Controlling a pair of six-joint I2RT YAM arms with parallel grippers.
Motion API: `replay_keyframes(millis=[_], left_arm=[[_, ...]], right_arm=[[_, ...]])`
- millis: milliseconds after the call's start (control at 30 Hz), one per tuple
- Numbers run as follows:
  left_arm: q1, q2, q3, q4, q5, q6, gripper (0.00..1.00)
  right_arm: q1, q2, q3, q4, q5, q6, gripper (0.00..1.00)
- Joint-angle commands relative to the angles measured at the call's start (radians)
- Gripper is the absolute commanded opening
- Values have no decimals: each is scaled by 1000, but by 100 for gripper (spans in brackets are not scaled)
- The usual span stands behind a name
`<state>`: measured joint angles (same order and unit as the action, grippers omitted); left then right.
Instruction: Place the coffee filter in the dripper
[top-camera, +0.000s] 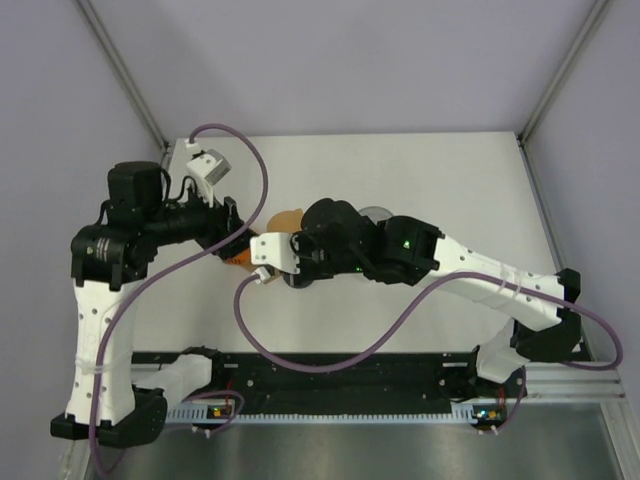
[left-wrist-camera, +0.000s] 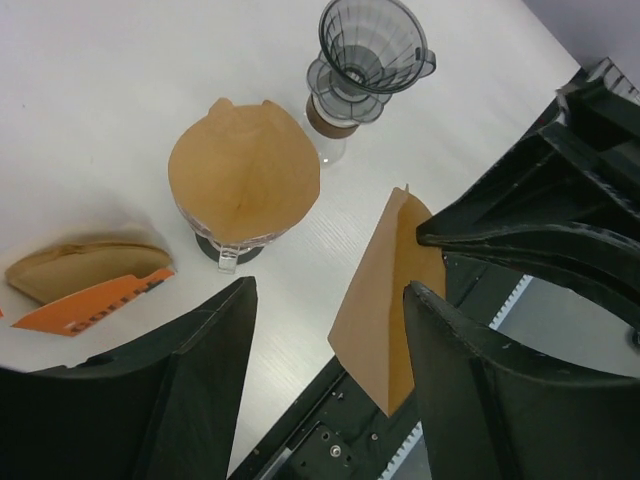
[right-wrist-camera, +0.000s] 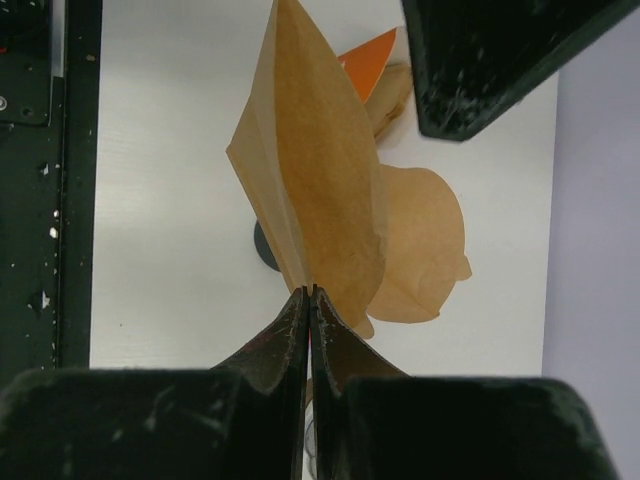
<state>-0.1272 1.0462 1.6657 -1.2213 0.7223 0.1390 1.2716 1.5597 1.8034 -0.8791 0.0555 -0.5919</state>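
My right gripper (right-wrist-camera: 311, 290) is shut on one edge of a folded brown coffee filter (right-wrist-camera: 315, 170) and holds it upright above the table. In the left wrist view the filter (left-wrist-camera: 380, 300) hangs between the open fingers of my left gripper (left-wrist-camera: 330, 290), close to the right finger (left-wrist-camera: 470, 380). A clear dripper lined with a brown filter (left-wrist-camera: 243, 180) stands on the table beyond it. An empty dark dripper (left-wrist-camera: 372, 40) sits on a glass server farther back. From above, both grippers meet near the lined dripper (top-camera: 285, 218).
A stack of brown filters in an orange sleeve (left-wrist-camera: 85, 280) lies on the table left of the lined dripper. The black base rail (left-wrist-camera: 340, 440) runs along the near table edge. The right arm (top-camera: 400, 250) covers most of the dark dripper from above.
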Motion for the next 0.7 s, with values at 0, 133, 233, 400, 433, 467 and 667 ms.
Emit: replay_keyframes(millis=[0,133,233,400,433,467,667], left_arm=[[-57,35,-26,5,-67,-3,64],[-86,51,-38,2,-101,13,57],[-98,60,-47,0,-101,16,46],[-103,66,-21,-37,-12,42,45],[-103,67,-9,-30,-32,39,48],[-103,67,3,-21,-56,28,49],[-103,71,32,-29,77,17,54]], right_arm=[[21,22,82,3,-8,-14,0],[23,39,99,-3,1,-17,0],[23,43,103,-3,0,-22,0],[22,46,100,-3,35,-23,0],[23,48,100,-4,44,-25,0],[23,48,99,-7,50,-25,0],[23,43,89,-11,58,-23,0]])
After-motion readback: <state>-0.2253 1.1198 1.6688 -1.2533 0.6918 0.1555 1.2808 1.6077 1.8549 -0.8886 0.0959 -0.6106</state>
